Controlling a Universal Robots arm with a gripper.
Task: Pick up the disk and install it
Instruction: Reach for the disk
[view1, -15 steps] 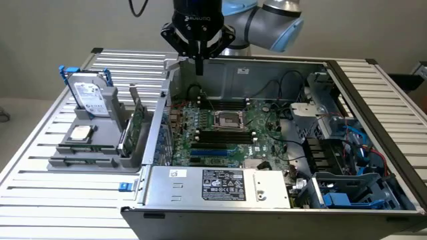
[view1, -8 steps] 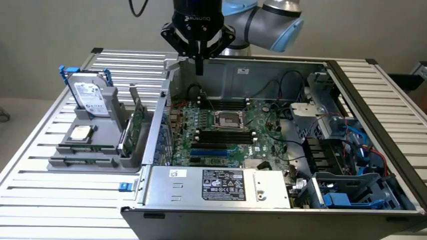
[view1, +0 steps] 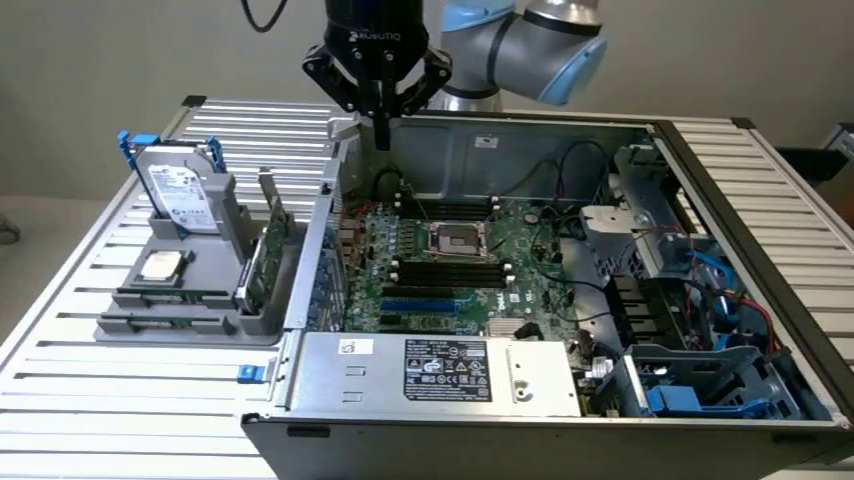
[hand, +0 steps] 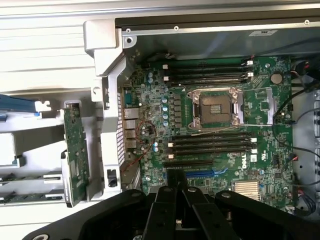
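The disk (view1: 180, 185) stands on edge in a slot of the grey holder (view1: 200, 300), at the exterior view's left. Its white label faces outward and its blue carrier pokes up above it. Set upright like that, its top edge is free to be taken from above, I judge. In the same holder a small square chip (view1: 163, 265) lies flat. A green circuit card (view1: 274, 250) stands on edge just beside the wall of the open computer case (view1: 534, 150).

My gripper (view1: 382, 138) is well apart from the disk. It hangs above the motherboard (view1: 454, 250), with its fingers pressed together and nothing between them. The wrist view looks past it straight down on the board's empty processor socket (hand: 215, 107).

The case lies on its side with the cover off, which leaves its inside reachable from above. Blue-tabbed drive bays (view1: 694, 395) sit in its near corner at the exterior view's right, probably where the disk belongs.

Everything rests on a pale slatted surface (view1: 134, 420). Behind it is a plain grey wall (view1: 134, 50).
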